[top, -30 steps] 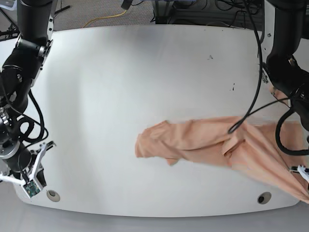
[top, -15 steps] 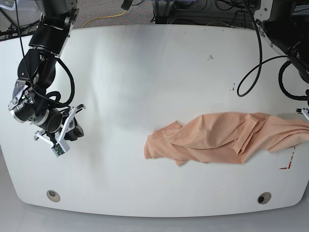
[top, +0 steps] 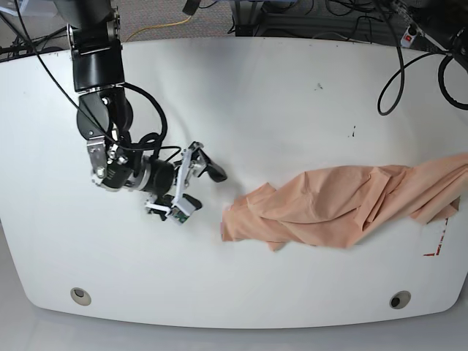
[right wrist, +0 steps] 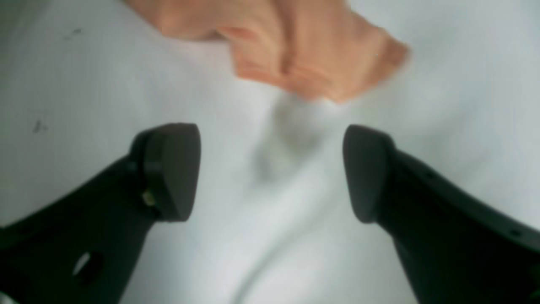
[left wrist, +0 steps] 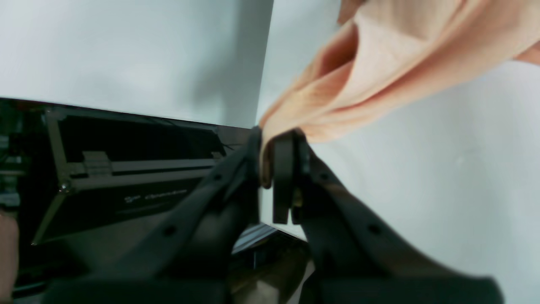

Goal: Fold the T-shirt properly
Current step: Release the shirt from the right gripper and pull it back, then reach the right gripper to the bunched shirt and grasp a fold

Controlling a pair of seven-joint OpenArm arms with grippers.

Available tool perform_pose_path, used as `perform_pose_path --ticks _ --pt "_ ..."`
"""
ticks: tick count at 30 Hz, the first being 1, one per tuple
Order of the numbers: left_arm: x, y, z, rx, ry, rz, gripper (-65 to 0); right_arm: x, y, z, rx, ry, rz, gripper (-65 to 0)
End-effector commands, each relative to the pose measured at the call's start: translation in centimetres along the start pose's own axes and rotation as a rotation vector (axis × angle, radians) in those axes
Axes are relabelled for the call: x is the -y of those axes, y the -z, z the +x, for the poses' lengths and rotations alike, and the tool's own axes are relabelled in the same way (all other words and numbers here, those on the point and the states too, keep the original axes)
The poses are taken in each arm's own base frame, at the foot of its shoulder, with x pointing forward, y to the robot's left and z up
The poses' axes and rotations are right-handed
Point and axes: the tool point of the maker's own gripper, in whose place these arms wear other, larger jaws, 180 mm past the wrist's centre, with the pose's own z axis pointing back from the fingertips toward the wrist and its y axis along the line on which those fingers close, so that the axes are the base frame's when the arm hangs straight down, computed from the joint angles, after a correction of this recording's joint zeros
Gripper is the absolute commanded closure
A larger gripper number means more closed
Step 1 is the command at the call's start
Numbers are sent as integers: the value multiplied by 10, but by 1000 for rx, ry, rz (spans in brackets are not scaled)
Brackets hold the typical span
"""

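Observation:
The peach T-shirt [top: 329, 208] lies bunched and stretched across the right half of the white table [top: 256, 95], running off the base view's right edge. In the left wrist view my left gripper [left wrist: 270, 162] is shut on a fold of the T-shirt [left wrist: 379, 55], which hangs taut from it; this gripper is outside the base view. My right gripper [top: 201, 186] stands open just left of the shirt's left end. In the right wrist view the right gripper [right wrist: 270, 169] has wide jaws with bare table between them and the T-shirt [right wrist: 291, 55] just ahead.
Two round holes [top: 80, 295] [top: 399, 299] sit near the table's front edge, and a red mark [top: 435, 245] lies under the shirt's right part. Cables [top: 395, 66] hang at the back right. A black case [left wrist: 126, 169] lies beyond the table edge.
The right arm swung from the front left corner to the shirt's left end and opened its jaws. The left arm pulled the shirt rightward, out of the base view.

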Motion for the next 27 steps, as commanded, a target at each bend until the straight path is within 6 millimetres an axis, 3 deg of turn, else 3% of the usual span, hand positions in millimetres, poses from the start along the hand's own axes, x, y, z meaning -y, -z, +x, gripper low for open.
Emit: perform_pose_path --ticks 1,3,10,15,22,27 --pt "-13 -5 -1 13 21 37 -8 -8 10 26 51 -136 -4 -509" --pt "-10 -4 -7 -2 33 30 -8 -14 22 35 55 -225 -22 -509" --pt "-23 -9 -31 -47 3 60 -8 -12 68 22 -13 -309 -85 -507" --pt "-29 -12 -49 -90 0 75 -8 -23 93 17 -6 -333 -72 -504" --pt "-34 -16 -71 -145 8 84 -8 -9 99 41 42 -318 -100 -503" --pt "-33 -17 -75 -133 27 80 -8 -1 97 55 64 -327 -133 -503"
